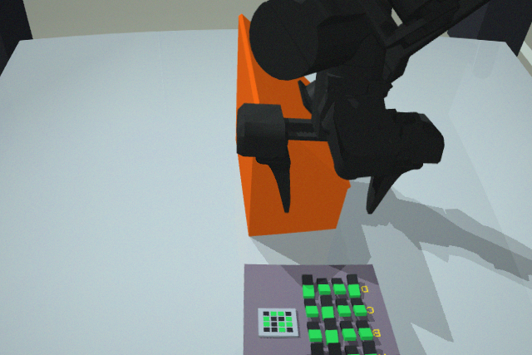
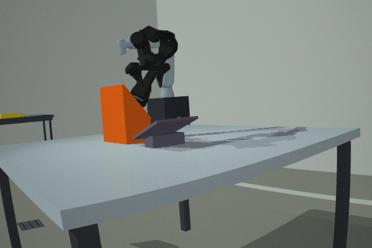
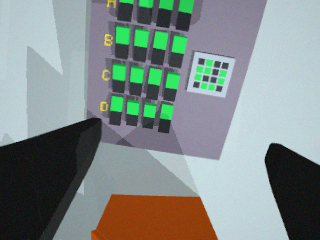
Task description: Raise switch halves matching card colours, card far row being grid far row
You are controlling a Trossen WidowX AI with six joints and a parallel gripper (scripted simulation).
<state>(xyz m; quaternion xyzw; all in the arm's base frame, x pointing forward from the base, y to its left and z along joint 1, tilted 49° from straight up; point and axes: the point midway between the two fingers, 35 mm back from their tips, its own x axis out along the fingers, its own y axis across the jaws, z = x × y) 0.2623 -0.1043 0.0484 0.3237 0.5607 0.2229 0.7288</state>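
Observation:
The purple-grey panel (image 1: 266, 286) (image 2: 170, 125) (image 3: 202, 120) holds rows of green and dark switches, lettered A to D; row A is partly cut off in the top view and the wrist view. The card (image 1: 278, 322) (image 3: 211, 74) lies beside the grid. From the wrist view's left, row D's outer two and row C's third switch look dark-raised. Row C's second switch (image 1: 343, 310) (image 3: 136, 75) looks green-raised; its card square is dark grey. In row B the third looks dark-raised, like its square. My gripper (image 1: 327, 212) (image 2: 150, 83) (image 3: 185, 139) is open and empty, close above the orange block.
A tall orange block (image 1: 300, 196) (image 2: 112, 113) (image 3: 155, 215) with a sloped top stands on the table (image 1: 107, 170) (image 2: 90, 173), between the arm and the panel's near edge. It stands close under the gripper and rises well above the panel.

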